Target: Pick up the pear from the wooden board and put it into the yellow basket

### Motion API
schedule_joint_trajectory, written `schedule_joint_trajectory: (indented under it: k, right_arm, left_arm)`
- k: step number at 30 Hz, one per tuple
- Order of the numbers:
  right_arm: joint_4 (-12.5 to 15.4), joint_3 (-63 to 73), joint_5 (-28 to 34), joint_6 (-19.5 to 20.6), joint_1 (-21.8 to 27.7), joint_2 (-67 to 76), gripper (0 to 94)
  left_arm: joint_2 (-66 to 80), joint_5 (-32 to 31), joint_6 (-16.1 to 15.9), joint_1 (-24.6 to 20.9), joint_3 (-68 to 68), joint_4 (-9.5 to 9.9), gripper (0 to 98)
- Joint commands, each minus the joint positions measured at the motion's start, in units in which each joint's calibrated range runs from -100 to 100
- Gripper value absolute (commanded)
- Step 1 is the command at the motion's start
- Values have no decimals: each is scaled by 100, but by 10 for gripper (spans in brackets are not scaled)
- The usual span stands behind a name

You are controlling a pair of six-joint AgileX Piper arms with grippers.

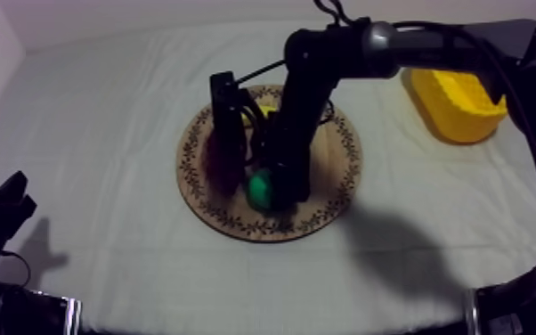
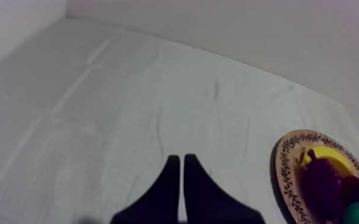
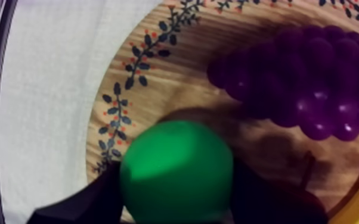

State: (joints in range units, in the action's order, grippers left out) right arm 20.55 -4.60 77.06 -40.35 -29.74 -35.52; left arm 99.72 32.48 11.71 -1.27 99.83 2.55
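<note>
The green pear [image 1: 259, 188] lies on the near part of the round wooden board [image 1: 325, 192]. My right arm reaches down from the upper right, and my right gripper [image 1: 268, 191] is at the pear. In the right wrist view the pear [image 3: 176, 170] sits between the black fingers [image 3: 80, 205], which are closing around it while it rests on the board [image 3: 158, 77]. My left gripper [image 1: 3, 207] rests low at the table's left, its fingers together [image 2: 179, 164]. From there the pear [image 2: 358, 212] shows on the board's [image 2: 286, 173] near edge.
A bunch of purple grapes [image 1: 223, 160] [image 3: 301, 77] lies just left of the pear. A small red fruit [image 3: 295, 205] and a banana [image 1: 267, 110] also share the board. The yellow basket [image 1: 457, 105] stands at the back right.
</note>
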Motion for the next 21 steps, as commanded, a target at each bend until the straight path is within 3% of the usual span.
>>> schedule_joint_trajectory:
  k: [1, 9, 21]
  right_arm:
    - [-19, -29, 23, -8, 30, 57, 376]
    - [-2, 138, 374, 34, 440, 810, 362]
    - [17, 563, 804, 291, 1633, 2346, 362]
  left_arm:
    - [2, 1, -1, 0, -5, 1, 1]
    - [2, 1, -1, 0, -5, 1, 1]
    - [2, 1, -1, 0, -5, 1, 1]
